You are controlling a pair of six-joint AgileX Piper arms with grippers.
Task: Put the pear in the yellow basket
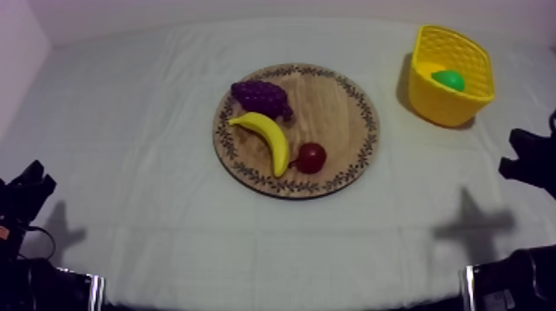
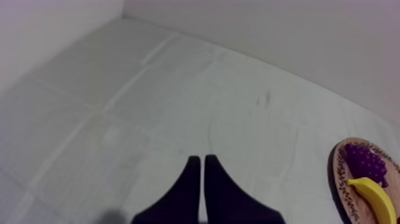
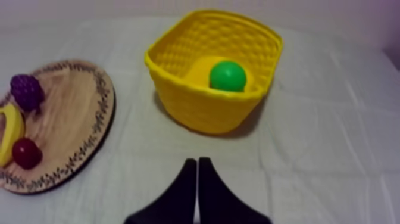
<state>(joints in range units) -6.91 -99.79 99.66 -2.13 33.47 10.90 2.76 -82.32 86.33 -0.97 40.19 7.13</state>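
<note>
The green pear [image 1: 449,79] lies inside the yellow basket [image 1: 476,98] at the far right of the table. From the right wrist view the pear [image 3: 227,76] rests low in the basket [image 3: 196,107], just beyond my right gripper [image 3: 197,161], whose fingers lie together as a narrow wedge, holding nothing. The round wooden board [image 1: 339,112] sits mid-table. My left gripper [image 2: 199,159] is shut on nothing over bare cloth, far left of the board [image 2: 340,173]. In the top view both grippers sit low: left [image 1: 29,186], right [image 1: 520,159].
On the board lie a bunch of grapes [image 1: 261,98], a banana [image 1: 269,137] and a small red fruit [image 1: 311,157]. Bare cloth spreads between the board and the basket and along the front of the table.
</note>
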